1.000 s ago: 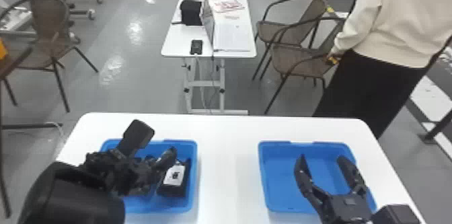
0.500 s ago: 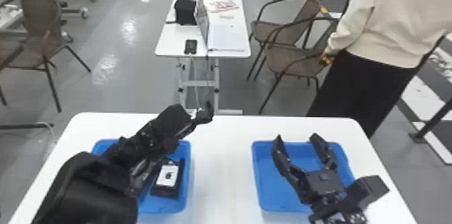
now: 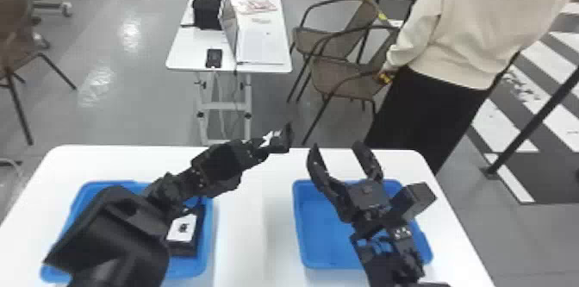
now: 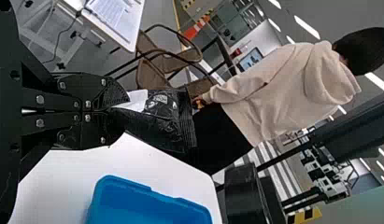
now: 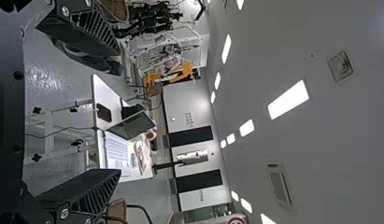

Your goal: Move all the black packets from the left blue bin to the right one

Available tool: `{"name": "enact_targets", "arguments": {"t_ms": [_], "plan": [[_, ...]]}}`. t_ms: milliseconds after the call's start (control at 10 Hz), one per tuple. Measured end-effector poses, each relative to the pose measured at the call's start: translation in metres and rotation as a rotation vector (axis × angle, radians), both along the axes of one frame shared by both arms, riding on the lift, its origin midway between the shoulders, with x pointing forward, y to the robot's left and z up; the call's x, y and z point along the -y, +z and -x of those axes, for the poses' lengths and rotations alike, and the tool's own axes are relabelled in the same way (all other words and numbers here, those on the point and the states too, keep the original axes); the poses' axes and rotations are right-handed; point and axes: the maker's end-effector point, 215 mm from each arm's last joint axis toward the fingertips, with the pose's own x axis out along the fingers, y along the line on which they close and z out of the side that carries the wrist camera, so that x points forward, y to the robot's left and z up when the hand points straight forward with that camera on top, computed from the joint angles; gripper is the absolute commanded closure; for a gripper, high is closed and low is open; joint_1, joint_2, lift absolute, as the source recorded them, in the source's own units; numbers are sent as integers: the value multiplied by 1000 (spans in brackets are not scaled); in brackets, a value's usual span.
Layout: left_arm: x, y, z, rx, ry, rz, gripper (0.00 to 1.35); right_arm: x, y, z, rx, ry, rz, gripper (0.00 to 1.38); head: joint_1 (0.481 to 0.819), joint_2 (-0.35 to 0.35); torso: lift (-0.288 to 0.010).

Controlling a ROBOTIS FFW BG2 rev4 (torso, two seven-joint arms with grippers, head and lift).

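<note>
Head view, from where I'm standing: the left claw (image 3: 259,148) is clamped on a black packet (image 4: 168,119), holding it up near the far edge of the white desk (image 3: 241,238), between the two bins. Another packet (image 3: 183,249), white label up, lies in the left blue bin (image 3: 207,243), partly behind the arm. Over the right blue bin (image 3: 321,230), the right claw (image 3: 340,159) hangs with its fingers wide apart, nothing between them.

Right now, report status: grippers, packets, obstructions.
Left gripper shut on glossy black plastic packet, held aloft. Right gripper open, empty, across blue plastic right bin in head view, possibly in the way. White-labelled black packet in blue plastic left bin.
</note>
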Motion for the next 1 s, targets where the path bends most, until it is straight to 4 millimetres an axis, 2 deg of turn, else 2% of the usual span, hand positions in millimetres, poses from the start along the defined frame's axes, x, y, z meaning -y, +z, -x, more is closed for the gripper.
{"name": "enact_targets", "arguments": {"t_ms": [400, 600, 800, 1000], "plan": [[41, 25, 7, 13, -71, 89, 1210, 3, -11, -20, -19, -8, -12, 121, 695, -226, 0], [56, 23, 12, 7, -101, 89, 1210, 4, 0, -29, 6, -7, -18, 121, 695, -239, 0], [51, 20, 9, 7, -93, 77, 1210, 5, 11, -30, 28, -8, -26, 121, 695, -236, 0], [23, 21, -6, 20, -43, 60, 1210, 7, 12, -25, 30, -12, -48, 127, 695, -219, 0]]}}
